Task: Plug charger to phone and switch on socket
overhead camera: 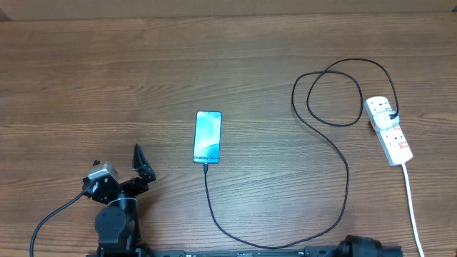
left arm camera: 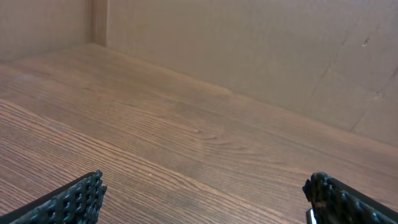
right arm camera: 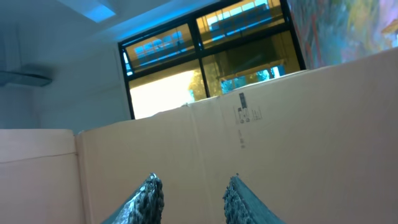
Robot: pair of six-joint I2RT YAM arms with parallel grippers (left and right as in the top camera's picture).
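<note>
Phone [overhead camera: 207, 136]: flat mid-surface [overhead camera: 86, 86], screen up.
Charger [overhead camera: 206, 187]: tip at the phone's near edge, apparently seated; plug in socket [overhead camera: 390, 132].
My left end effector [left arm camera: 205, 186]: wide apart, parked clear of the cable.
My right end effector [right arm camera: 193, 190]: slightly apart, empty, tilted upward.
Switch state: too small to tell.

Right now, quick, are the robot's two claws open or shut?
Left black ridged gripper: open, empty.
Right ridged gripper: partly open, empty.
</note>
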